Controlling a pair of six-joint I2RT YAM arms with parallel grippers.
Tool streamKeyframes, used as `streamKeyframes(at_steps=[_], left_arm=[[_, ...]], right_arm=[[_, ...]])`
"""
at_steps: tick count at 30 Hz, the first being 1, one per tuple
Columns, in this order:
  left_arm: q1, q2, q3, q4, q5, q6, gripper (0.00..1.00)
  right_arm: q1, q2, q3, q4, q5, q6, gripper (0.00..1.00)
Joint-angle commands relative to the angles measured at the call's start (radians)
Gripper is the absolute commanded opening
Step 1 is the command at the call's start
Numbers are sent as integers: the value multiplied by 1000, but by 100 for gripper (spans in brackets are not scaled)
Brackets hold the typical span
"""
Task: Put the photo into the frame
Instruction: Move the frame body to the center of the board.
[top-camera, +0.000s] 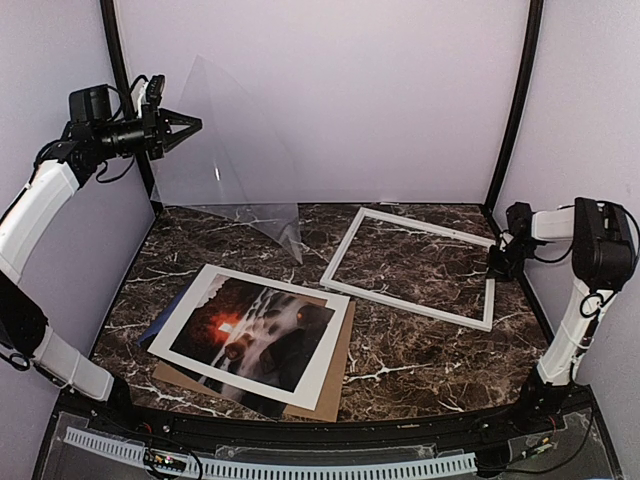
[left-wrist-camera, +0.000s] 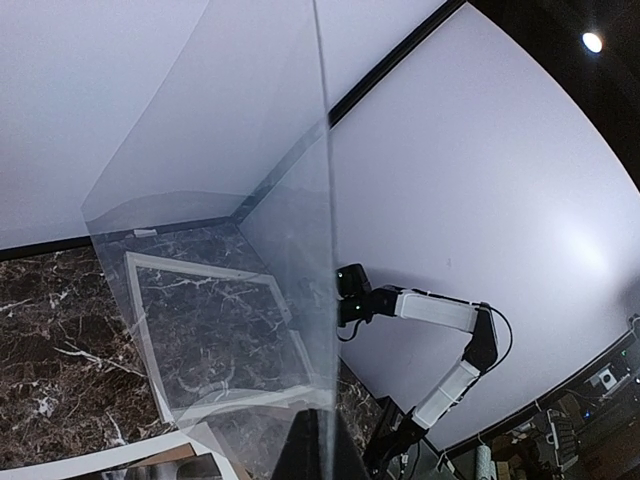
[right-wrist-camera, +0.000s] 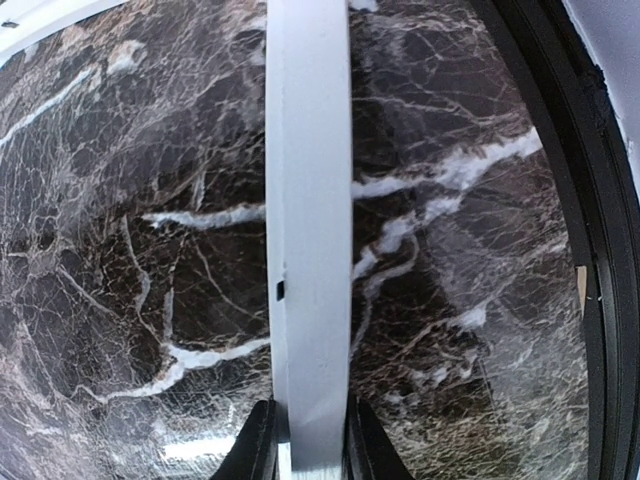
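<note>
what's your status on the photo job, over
Left gripper shut on clear sheet, held high. Right gripper clamped on right rail of white rectangular frame. Glossy landscape photo lies left, white paper mat over it.

**Off-task items: tabletop & surrounds**

Table (top-camera: 420, 360): dark brown marble-look top w/ white veins.
Clear pane (top-camera: 225, 140): see-through sheet, raised off the table at back left, tilted; lower corner down near the tabletop, can't tell if touching.
White paper mat (top-camera: 325, 355): wide border, flat at front left, turned at an angle to the table edge.
Brown cardboard sheet (top-camera: 330, 395): under the mat, sticking out at its near & right sides.
Walls (top-camera: 350, 90): plain lilac, w/ black corner posts (top-camera: 515, 100).
White ribbed strip (top-camera: 330, 470): along the front edge.
Round lamp (left-wrist-camera: 592, 42): lit overhead, seen from the left wrist cam.
</note>
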Motion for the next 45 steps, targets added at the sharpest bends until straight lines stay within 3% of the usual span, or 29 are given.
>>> streamKeyframes(at_steps=[1, 7, 18, 27, 35, 39, 45], left_arm=[[-8, -22, 27, 7, -8, 23, 0], [-12, -18, 17, 4, -22, 31, 0], [-26, -18, 10, 100, -7, -33, 0], [-57, -20, -6, 147, -11, -66, 0], [-166, 7, -46, 274, -35, -122, 0], [-233, 55, -47, 329, -72, -142, 0], [-331, 166, -10, 437, -123, -220, 0]], right_arm=[[-31, -2, -5, 21, -87, 4, 10], [-31, 8, -7, 32, -180, 0, 3], [-10, 29, 23, 15, -213, -46, 0], [92, 116, 160, -56, -188, -112, 0], [181, 185, 236, -57, -186, -113, 0], [198, 215, 278, -63, -184, -96, 7], [189, 192, 332, -83, -198, -66, 36]])
